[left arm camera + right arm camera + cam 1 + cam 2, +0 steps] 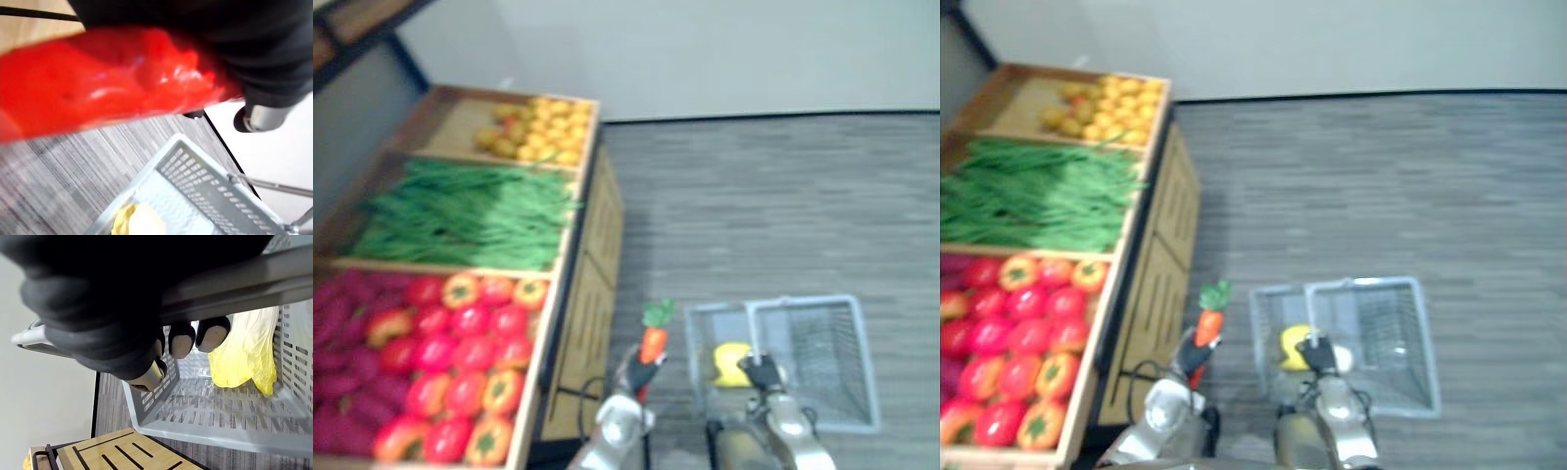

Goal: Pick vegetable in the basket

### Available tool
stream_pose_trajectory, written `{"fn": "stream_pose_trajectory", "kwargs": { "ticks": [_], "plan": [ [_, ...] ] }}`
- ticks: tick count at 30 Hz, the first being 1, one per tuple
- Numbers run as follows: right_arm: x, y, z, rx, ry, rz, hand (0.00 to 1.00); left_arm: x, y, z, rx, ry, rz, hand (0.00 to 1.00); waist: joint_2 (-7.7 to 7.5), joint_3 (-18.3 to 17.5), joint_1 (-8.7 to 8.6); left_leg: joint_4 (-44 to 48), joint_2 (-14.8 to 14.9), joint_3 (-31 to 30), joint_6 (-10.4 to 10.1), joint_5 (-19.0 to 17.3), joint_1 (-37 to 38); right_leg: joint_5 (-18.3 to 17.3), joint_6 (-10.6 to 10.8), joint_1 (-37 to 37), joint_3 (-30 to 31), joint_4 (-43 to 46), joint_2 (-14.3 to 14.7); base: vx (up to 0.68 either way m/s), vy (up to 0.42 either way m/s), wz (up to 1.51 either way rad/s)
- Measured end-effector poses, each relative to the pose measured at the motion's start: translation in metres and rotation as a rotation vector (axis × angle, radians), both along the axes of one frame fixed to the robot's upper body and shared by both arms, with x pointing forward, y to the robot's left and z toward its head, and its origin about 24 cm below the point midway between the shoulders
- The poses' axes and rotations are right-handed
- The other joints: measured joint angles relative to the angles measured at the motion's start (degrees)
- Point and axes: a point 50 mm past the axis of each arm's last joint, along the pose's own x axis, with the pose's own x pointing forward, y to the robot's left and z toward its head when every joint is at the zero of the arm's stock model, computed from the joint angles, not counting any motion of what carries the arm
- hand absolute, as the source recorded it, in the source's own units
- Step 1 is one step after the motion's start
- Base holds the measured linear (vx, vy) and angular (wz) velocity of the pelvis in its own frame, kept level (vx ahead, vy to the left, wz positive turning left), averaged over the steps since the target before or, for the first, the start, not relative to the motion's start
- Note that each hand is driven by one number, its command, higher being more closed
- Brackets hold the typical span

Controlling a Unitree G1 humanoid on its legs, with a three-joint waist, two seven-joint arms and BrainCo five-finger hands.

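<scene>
The left hand (639,377) is gripping a carrot (653,344) round its middle in the lower middle of the frame. It is carrying it upright, green top up, just left of the grey mesh basket (803,301). The carrot is looking light, stiff and glossy, probably slippery, so gripping the thick orange body seems safer than the leaves. The right hand (765,373) is curling its fingers round the basket's handle (234,279), above a yellow leafy vegetable (732,363) lying inside. A wooden produce stand (587,284) is standing along the left.

1 carrot (653,345), 1 basket (824,354), 1 yellow veg (732,361)
</scene>
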Motion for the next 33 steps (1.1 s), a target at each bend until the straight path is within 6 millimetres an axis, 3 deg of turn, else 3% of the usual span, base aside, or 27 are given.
{"fn": "stream_pose_trajectory", "kwargs": {
  "ticks": [3,8,9,12,13,23,33],
  "plan": [
    [0.006,0.022,0.005,0.048,-0.021,0.066,1.00,0.003,-0.008,0.003,-0.002,-0.011,-0.047,1.00,-0.94,-0.3,0.28,-5.6,-1.5,5.6,2.0,1.2,4.2,1.2,0.8,-0.2,0.4,-0.8,-2.5,0.11,0.200,-0.80],
    [0.003,0.038,0.004,0.066,-0.010,0.143,1.00,0.004,-0.038,0.010,-0.014,-0.033,-0.208,1.00,-1.44,-0.4,-0.32,-7.7,-2.0,7.2,2.2,1.4,8.2,1.0,0.6,-3.3,-3.5,8.2,-2.9,0.03,0.059,-0.29],
    [0.005,0.041,0.006,0.066,-0.017,0.155,1.00,0.005,-0.043,0.012,-0.013,-0.041,-0.235,1.00,-2.49,-1.0,-0.26,-9.1,-2.7,7.8,2.5,1.6,8.1,-0.5,-1.6,-3.5,-6.6,6.8,-4.3,-0.03,0.011,-0.14],
    [0.010,0.045,0.009,0.064,-0.029,0.170,1.00,0.005,-0.042,0.009,-0.006,-0.028,-0.237,1.00,-2.41,-1.1,-0.33,-10.9,-3.0,7.8,3.2,3.0,7.7,1.3,0.2,-1.5,-9.1,0.8,-4.8,-0.03,0.000,-0.06],
    [0.008,0.047,0.008,0.061,-0.025,0.183,1.00,0.005,-0.041,0.007,-0.001,-0.022,-0.239,0.00,-2.20,-1.2,-0.35,-11.7,-2.7,7.7,3.3,3.5,7.8,2.5,0.1,-0.9,-9.4,-1.1,-4.6,-0.03,-0.006,0.04],
    [-0.006,0.047,-0.001,0.109,0.035,0.174,1.00,0.003,-0.030,-0.014,0.087,0.071,-0.229,0.00,-2.41,-2.0,-0.38,-13.9,-2.0,7.8,3.2,4.3,8.5,9.8,0.1,5.3,-10.6,-15.3,-3.6,0.00,-0.004,-0.02],
    [-0.015,0.042,0.000,0.247,0.044,0.121,1.00,-0.004,-0.014,-0.033,0.190,0.172,-0.201,0.00,-2.59,-2.2,-0.56,-14.2,-2.3,6.3,3.2,4.3,9.9,10.6,0.2,7.8,-12.7,-17.4,-3.5,-0.01,-0.019,0.06]
  ]
}}
